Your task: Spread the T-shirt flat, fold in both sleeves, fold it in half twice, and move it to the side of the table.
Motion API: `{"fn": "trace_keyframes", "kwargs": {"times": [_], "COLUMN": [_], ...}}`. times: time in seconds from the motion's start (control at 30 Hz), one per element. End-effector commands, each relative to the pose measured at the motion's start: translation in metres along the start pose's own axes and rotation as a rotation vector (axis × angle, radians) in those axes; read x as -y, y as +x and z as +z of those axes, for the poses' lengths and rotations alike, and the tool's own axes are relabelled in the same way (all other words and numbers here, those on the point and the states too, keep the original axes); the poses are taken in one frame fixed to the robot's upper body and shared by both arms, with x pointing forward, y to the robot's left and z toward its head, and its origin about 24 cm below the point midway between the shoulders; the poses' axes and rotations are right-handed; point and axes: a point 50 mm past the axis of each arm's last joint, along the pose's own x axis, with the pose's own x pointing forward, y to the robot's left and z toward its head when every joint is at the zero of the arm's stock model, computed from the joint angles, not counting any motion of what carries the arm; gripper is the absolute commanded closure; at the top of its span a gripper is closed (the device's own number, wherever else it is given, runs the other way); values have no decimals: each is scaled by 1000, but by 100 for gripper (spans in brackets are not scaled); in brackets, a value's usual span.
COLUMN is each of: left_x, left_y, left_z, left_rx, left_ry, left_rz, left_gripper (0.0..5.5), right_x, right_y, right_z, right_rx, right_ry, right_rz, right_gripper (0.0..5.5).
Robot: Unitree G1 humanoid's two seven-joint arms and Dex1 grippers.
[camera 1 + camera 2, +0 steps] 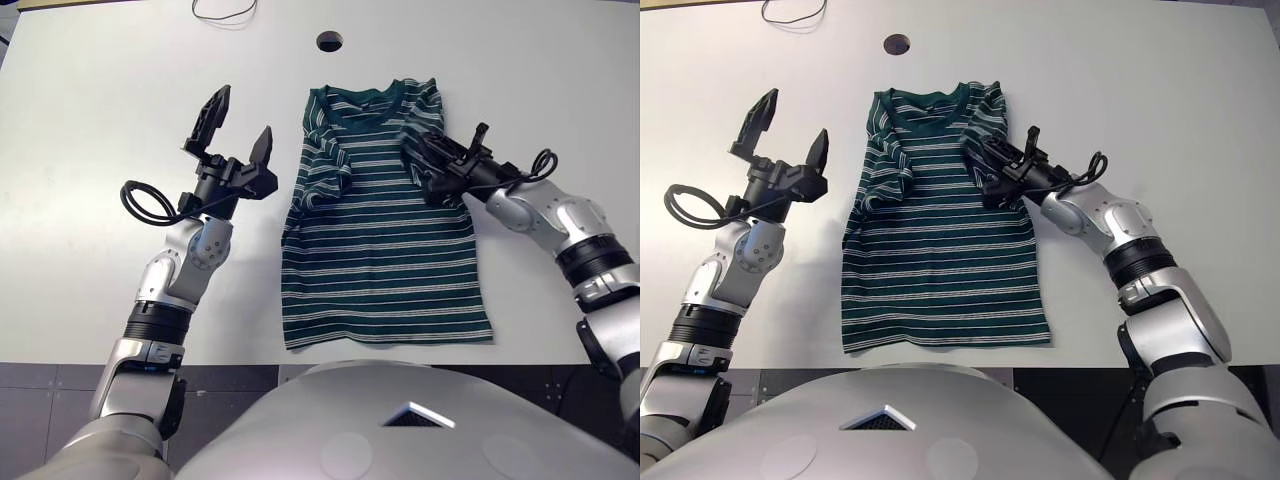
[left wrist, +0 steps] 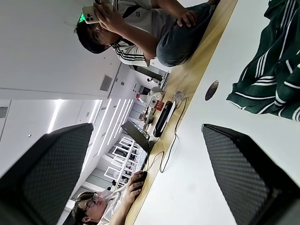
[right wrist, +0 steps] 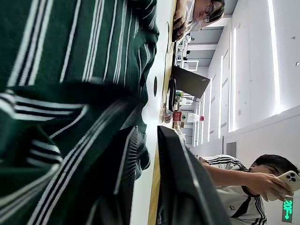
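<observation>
A dark green T-shirt with white stripes lies on the white table, collar at the far end. Its left sleeve is folded in over the chest. The right sleeve is bunched inward too, and my right gripper rests low on it, its fingers close together but just opening, with the striped cloth let go. My left gripper hangs above bare table just left of the shirt, fingers wide open and holding nothing.
A round cable hole sits in the table just beyond the collar, and a thin cable loop lies at the far edge. Bare table stretches left and right of the shirt. The hem lies close to the near table edge.
</observation>
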Motion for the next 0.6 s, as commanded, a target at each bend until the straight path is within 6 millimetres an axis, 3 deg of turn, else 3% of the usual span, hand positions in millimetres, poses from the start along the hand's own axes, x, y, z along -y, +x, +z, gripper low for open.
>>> {"fn": "trace_keyframes", "kwargs": {"times": [0.03, 0.13, 0.2, 0.3, 0.4, 0.47, 0.5, 0.6], "left_x": [-5, -7, -10, -28, -44, -46, -40, -14], "left_y": [2, 1, -3, -21, -42, -57, -67, -114], "left_z": [-1, -3, -4, -1, 4, 4, 3, 0], "left_rx": [6, 5, 21, 99, 173, 193, 199, 182], "left_ry": [15, 21, 7, -85, -154, -180, -164, -140], "left_rz": [13, 8, -23, -83, -196, -327, -444, -900], "left_gripper": [118, 118, 118, 118, 118, 118, 118, 118], "right_x": [2, 6, 18, 64, 88, 84, 68, -3], "right_y": [6, 3, -10, -57, -105, -133, -144, -188], "right_z": [8, 11, 10, 7, 0, -8, -10, 2], "right_rx": [37, 55, 59, 59, 18, -51, -88, -122], "right_ry": [1, 16, 47, 184, 325, 391, 398, 350], "right_rz": [26, 25, -28, -276, -367, -320, -213, 302], "right_gripper": [395, 348, 305, 251, 228, 228, 228, 228]}}
